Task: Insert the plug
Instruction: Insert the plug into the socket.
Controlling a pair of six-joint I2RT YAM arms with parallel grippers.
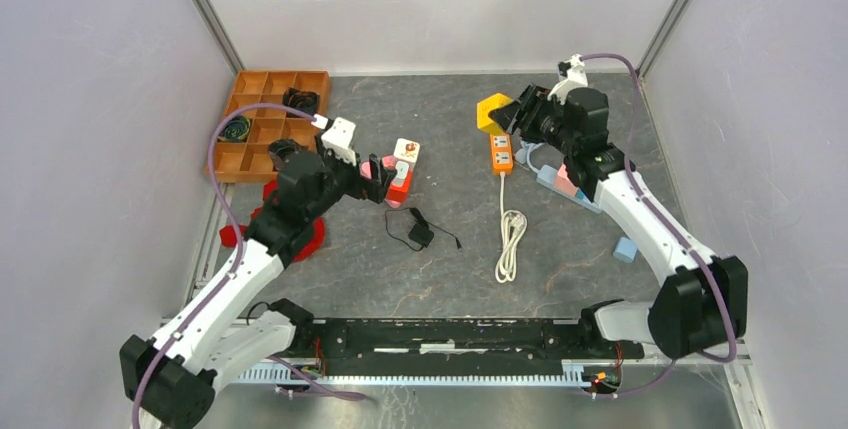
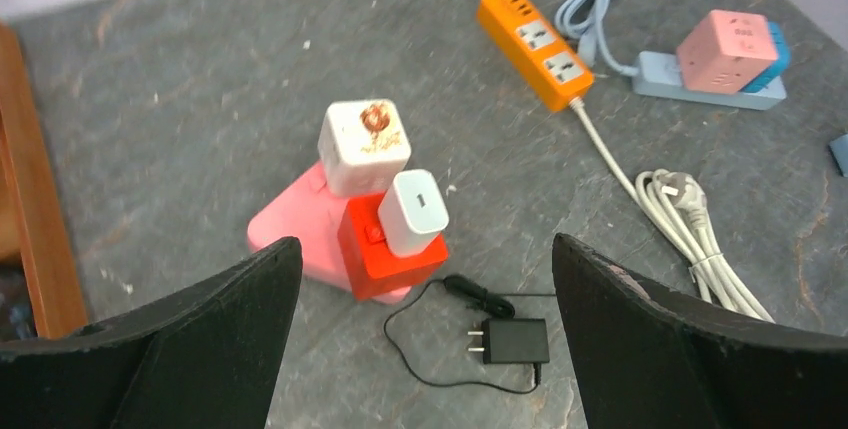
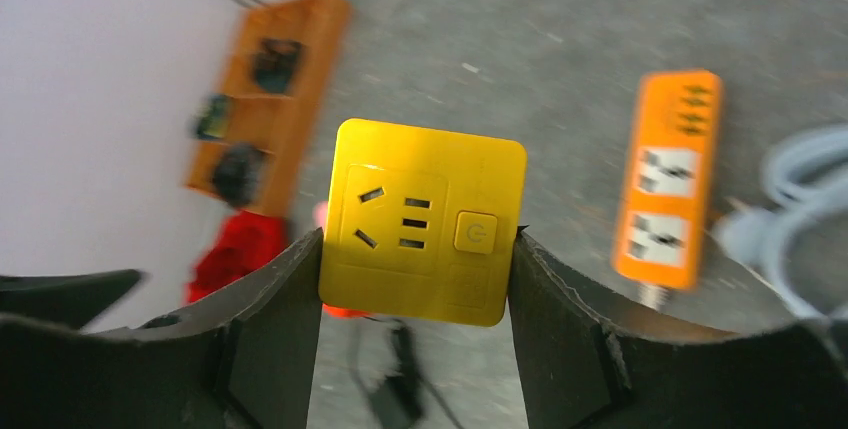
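Observation:
The plug, a black adapter [image 2: 515,340] with two prongs and a thin cord, lies flat on the grey table [image 1: 420,234]. My left gripper [image 2: 425,244] hangs open above it with nothing between its fingers, close to a red socket cube [image 2: 385,264]. In the top view the left gripper [image 1: 375,179] sits just left of that cube. At the back, my right gripper [image 3: 415,239] is shut on a yellow socket cube [image 3: 422,221] and holds it off the table [image 1: 492,112], with the socket face towards the wrist camera.
A white charger sits in the red cube, and a white cube on a flat pink block [image 2: 295,229]. An orange power strip [image 1: 501,152] with a coiled white cable [image 1: 510,244] lies mid-table. A blue strip carrying a pink cube [image 2: 725,49] is at the right, and a wooden tray [image 1: 262,119] at the back left.

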